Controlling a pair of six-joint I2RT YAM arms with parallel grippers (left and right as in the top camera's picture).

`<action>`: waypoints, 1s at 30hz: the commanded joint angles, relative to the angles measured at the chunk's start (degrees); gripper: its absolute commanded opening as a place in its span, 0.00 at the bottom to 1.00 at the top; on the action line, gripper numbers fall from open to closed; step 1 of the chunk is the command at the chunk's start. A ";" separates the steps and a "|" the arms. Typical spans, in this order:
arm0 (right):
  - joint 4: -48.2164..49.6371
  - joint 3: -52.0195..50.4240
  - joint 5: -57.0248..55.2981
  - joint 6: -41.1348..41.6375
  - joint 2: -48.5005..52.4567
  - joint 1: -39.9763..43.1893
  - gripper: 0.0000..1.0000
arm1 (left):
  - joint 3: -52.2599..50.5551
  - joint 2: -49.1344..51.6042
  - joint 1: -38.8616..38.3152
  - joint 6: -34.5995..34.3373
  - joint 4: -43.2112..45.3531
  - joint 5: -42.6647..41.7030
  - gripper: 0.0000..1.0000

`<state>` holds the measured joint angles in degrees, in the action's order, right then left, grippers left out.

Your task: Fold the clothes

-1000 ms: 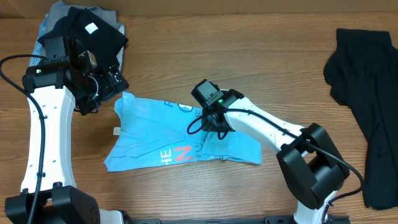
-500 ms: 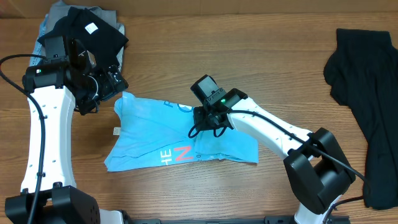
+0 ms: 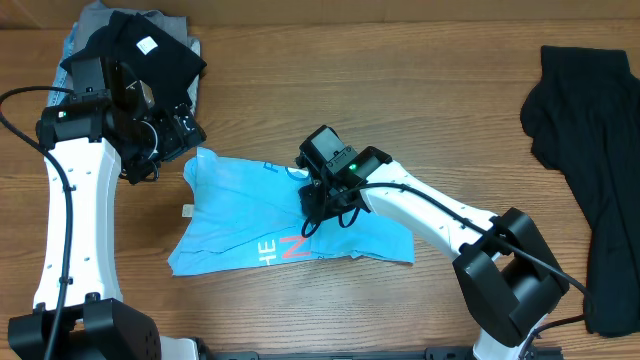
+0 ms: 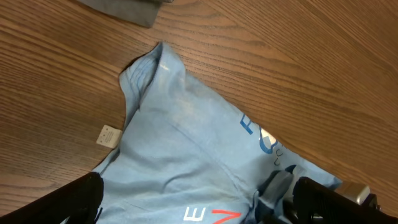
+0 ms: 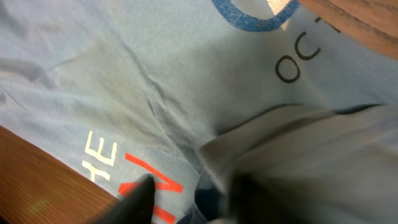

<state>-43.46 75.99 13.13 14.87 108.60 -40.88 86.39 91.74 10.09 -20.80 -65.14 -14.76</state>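
The light blue T-shirt (image 3: 250, 215) lies crumpled on the wooden table, with white and coral-red letters near its front edge. My right gripper (image 3: 318, 200) sits on the shirt's middle, partly open at a raised fold of its fabric. In the right wrist view the fold drapes between the fingers (image 5: 196, 199) above the letters on the shirt (image 5: 124, 93). My left gripper (image 3: 185, 130) hovers open and empty above the shirt's far left corner. In the left wrist view its fingers (image 4: 199, 208) stand wide apart over the shirt (image 4: 180, 137).
A pile of black and grey clothes (image 3: 140, 45) lies at the far left corner; its grey edge shows in the left wrist view (image 4: 124, 7). A black garment (image 3: 590, 150) lies along the right side. A small white tag (image 3: 187, 210) sticks out at the shirt's left edge.
My right gripper has moved left across the shirt, pulling the held fold and the shirt's right edge with it. The left arm has not moved.
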 commanded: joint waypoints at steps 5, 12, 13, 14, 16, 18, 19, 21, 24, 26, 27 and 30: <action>-5.88 4.98 -2.49 4.87 -3.23 1.20 0.62 | 0.72 -0.35 -0.52 1.51 -0.33 0.31 1.00; -14.56 9.90 -2.67 4.90 -4.55 1.25 1.00 | 0.72 -0.35 -0.52 1.51 -0.42 0.31 1.00; -15.23 9.86 -2.58 4.90 -4.55 1.27 0.93 | 0.72 -0.35 -0.52 1.51 -0.42 0.31 1.00; -15.87 9.55 -2.56 4.90 -4.48 1.27 0.80 | 0.72 -0.35 -0.52 1.51 -0.44 0.31 1.00; -16.31 8.57 -1.99 4.96 -4.42 1.27 0.40 | 0.72 -0.35 -0.52 1.51 -0.44 0.31 1.00; -16.26 6.99 -1.25 5.70 -4.35 1.27 0.20 | 0.72 -0.35 -0.52 1.51 -0.46 0.31 1.00; -16.20 5.86 -1.25 6.58 -4.33 1.27 0.11 | 0.72 -0.35 -0.52 1.51 -0.48 0.31 1.00; -15.74 3.61 -1.18 8.04 -4.33 1.27 0.04 | 0.72 -0.35 -0.52 1.51 -0.57 0.31 1.00; -12.13 -0.70 -0.50 9.20 -4.33 1.55 0.04 | 0.72 -0.35 -0.52 1.53 -0.59 0.31 1.00; -8.24 -3.41 1.03 9.20 -4.33 2.16 0.04 | 0.72 -0.35 -0.52 1.51 -0.57 0.31 1.00; -6.60 -4.50 2.43 9.18 -4.31 2.62 0.04 | 0.72 -0.35 -0.52 1.51 -0.57 0.28 1.00; -1.81 -8.31 8.46 9.16 -3.54 5.60 0.04 | 0.72 -0.35 -0.52 1.51 -0.83 0.28 1.00</action>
<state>-47.48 70.57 15.53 23.33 105.21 -38.20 86.39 91.72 10.09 -20.78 -65.65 -14.76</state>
